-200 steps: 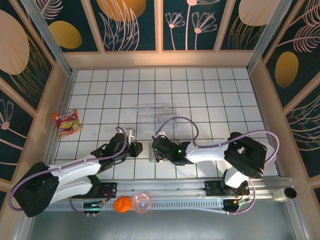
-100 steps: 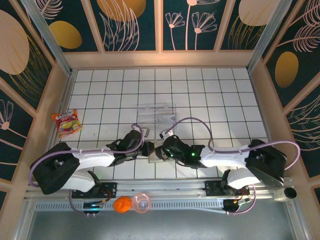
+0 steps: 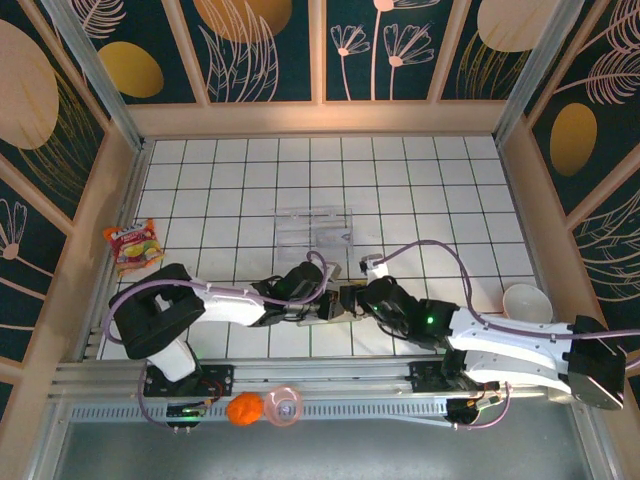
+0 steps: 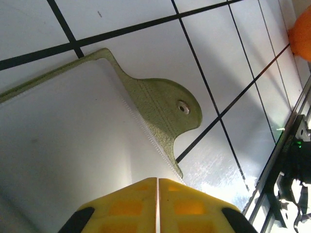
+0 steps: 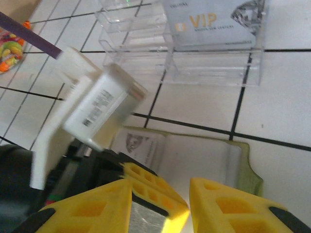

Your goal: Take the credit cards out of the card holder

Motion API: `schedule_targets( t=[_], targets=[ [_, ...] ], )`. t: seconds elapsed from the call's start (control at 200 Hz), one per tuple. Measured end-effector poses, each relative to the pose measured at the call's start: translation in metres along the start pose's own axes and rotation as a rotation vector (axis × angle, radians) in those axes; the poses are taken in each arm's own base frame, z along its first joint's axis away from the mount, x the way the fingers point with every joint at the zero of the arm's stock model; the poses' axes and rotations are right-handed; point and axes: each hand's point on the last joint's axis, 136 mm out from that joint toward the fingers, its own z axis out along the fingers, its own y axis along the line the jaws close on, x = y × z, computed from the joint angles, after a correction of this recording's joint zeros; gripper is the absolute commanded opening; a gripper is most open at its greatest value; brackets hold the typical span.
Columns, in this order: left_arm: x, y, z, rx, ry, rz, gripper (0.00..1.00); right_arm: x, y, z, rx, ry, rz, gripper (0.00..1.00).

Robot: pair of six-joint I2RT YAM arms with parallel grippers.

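Left arm (image 3: pixel 230 300) and right arm (image 3: pixel 500 335) are stretched low and inward, with the card holder (image 5: pixel 243 170) between them. The left gripper (image 4: pixel 158 180) is pressed together over its pale lining. The right gripper (image 5: pixel 160 187) is held parted above it, and a credit card (image 5: pixel 138 145) is seemingly tucked inside.

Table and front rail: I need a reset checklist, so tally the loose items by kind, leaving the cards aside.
Snack packet: 1
Clear tray: 1
Green wallet: 1
White bowl: 1
Orange round item: 1
Pink round item: 1
Total: 6

Olive card holder (image 5: pixel 204 160) open; card (image 5: pixel 138 145) inside
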Motion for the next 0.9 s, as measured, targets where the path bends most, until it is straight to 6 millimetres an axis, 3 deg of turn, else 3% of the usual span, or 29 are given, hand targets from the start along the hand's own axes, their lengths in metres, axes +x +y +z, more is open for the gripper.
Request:
schedule_targets(
  t=[0.185,0.35,0.45,0.585,0.701,0.811,0.896],
  targets=[
    [-0.02,-0.003,-0.022,-0.039,-0.097,0.006,0.21,0.004,-0.004,0.002,0.005,0.022,0.011,0.34],
    [-0.049,-0.001,-0.066,-0.09,-0.265,0.004,0.19,0.022,0.002,0.011,-0.027,0.105,-0.048,0.31],
    [-0.059,0.012,-0.086,-0.134,-0.333,-0.01,0.24,0.03,0.012,0.022,-0.046,0.167,-0.096,0.27],
    [-0.041,0.047,-0.09,-0.224,-0.305,-0.03,0.26,0.038,0.024,0.041,-0.051,0.223,-0.129,0.23],
    [-0.017,0.071,-0.082,-0.281,-0.235,-0.042,0.26,0.057,0.014,0.054,-0.013,0.287,-0.133,0.18],
    [-0.006,0.082,-0.079,-0.306,-0.202,-0.047,0.27,0.075,-0.004,0.059,0.045,0.335,-0.103,0.15],
    [-0.005,0.082,-0.079,-0.306,-0.202,-0.046,0.27,0.076,-0.008,0.06,0.059,0.331,-0.069,0.15]
  ],
)
